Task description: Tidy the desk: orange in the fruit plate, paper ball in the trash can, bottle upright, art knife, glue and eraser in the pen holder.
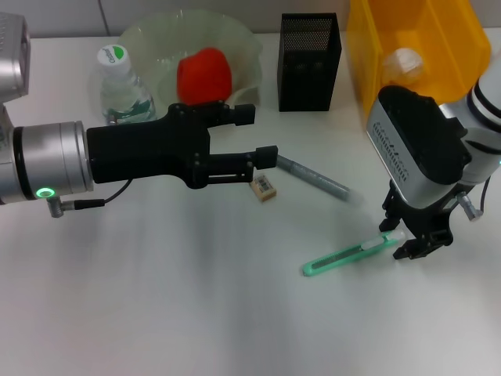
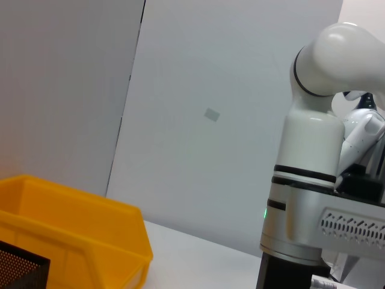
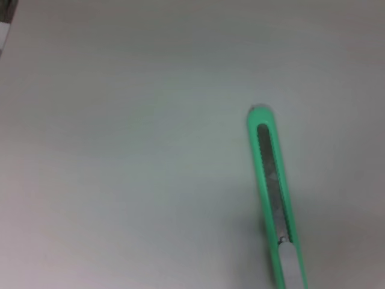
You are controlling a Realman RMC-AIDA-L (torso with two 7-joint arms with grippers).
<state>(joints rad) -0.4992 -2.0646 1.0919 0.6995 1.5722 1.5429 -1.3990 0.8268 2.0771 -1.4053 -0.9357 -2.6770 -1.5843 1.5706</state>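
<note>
From the head camera you are seeing the right gripper [image 1: 413, 235] standing with its fingers parted around the right end of the green art knife [image 1: 349, 256] lying flat on the desk [image 1: 156, 298], while the left gripper [image 1: 262, 135] is hanging open above the eraser [image 1: 264, 188], just in front of the fruit plate [image 1: 149, 39]. The left wrist camera is showing you only the yellow bin [image 2: 90, 235], part of the black mesh pen holder and the right arm. The right wrist camera is showing the art knife [image 3: 272, 192] lying on the bare desk.

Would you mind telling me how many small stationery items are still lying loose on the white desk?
3: the green art knife at the right gripper, the grey glue stick mid-desk, and the small beige eraser beside the left gripper. Others may be hidden by the arms.
</note>
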